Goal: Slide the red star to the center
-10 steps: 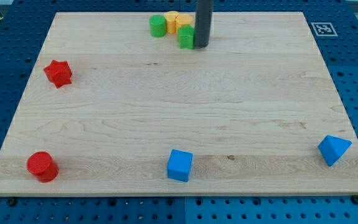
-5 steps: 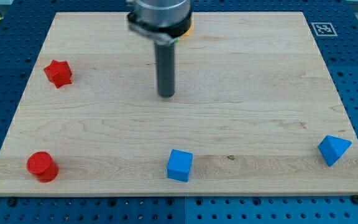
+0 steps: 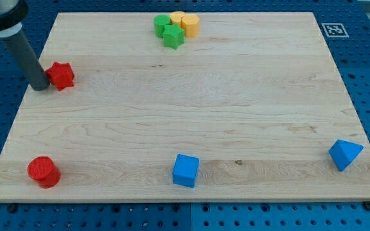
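The red star point(image 3: 61, 75) lies near the left edge of the wooden board point(image 3: 185, 128), in its upper half. My tip point(image 3: 40, 87) stands on the board just left of the star, touching or almost touching its left side. The dark rod rises up and to the left from the tip, out of the view's top left corner.
A green cylinder point(image 3: 161, 25), a green star point(image 3: 173, 36) and two yellow blocks point(image 3: 185, 23) cluster at the top middle. A red cylinder point(image 3: 44, 171) sits bottom left, a blue cube point(image 3: 185, 170) bottom middle, a blue wedge-shaped block point(image 3: 345, 154) bottom right.
My tip has swept from the top cluster across the board to the left side of the red star. The green star has shifted left against the green cylinder.
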You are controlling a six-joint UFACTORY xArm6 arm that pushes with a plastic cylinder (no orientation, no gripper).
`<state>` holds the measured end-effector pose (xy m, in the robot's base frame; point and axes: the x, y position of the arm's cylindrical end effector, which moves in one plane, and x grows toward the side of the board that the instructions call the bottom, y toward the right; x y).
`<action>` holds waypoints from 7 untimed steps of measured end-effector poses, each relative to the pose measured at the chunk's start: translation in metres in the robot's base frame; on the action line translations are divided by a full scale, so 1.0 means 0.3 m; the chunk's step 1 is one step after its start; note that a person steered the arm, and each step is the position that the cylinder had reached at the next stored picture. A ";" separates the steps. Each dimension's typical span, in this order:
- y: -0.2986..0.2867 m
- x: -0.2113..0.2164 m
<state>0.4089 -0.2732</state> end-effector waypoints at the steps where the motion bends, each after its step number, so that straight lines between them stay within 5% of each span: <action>1: 0.000 0.000; 7: 0.265 -0.178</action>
<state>0.3554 -0.1937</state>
